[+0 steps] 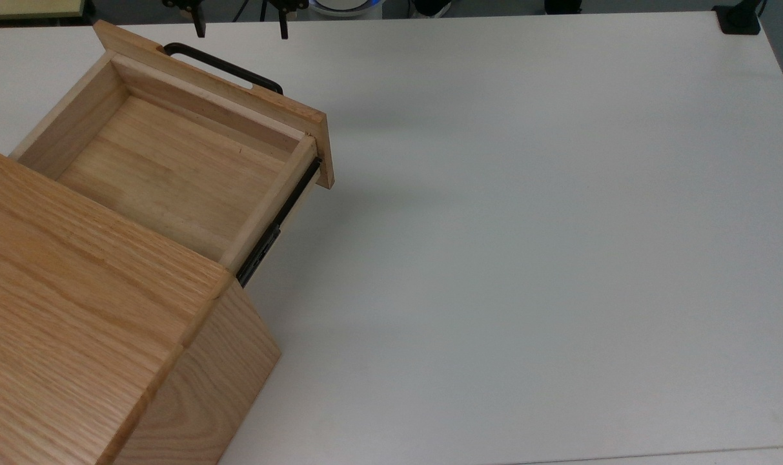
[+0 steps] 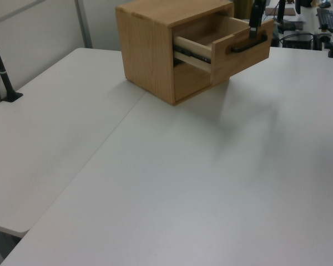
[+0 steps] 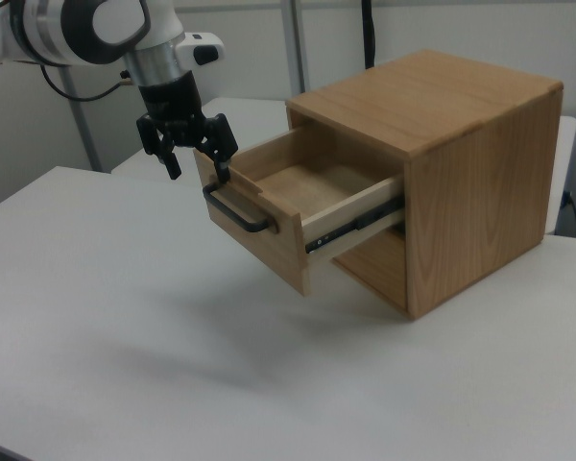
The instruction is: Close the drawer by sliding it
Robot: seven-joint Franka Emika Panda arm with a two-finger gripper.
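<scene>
Top view: drawer (image 1: 172, 168) stands well out of the oak cabinet (image 1: 75, 323) near the table's (image 1: 527, 258) far-left corner; right view: gripper (image 3: 198, 161), fingers spread above the bar handle (image 3: 238, 213), risks skewing the rails if pushed off-centre.

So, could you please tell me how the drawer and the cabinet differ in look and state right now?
The drawer is a shallow open-topped tray, empty and pulled well out; the cabinet is a larger box with a solid top. The drawer carries a black bar handle and black side rails; the cabinet's outer faces are plain wood. The open pincer hangs by the drawer's front, not the cabinet. Both are light oak.
</scene>
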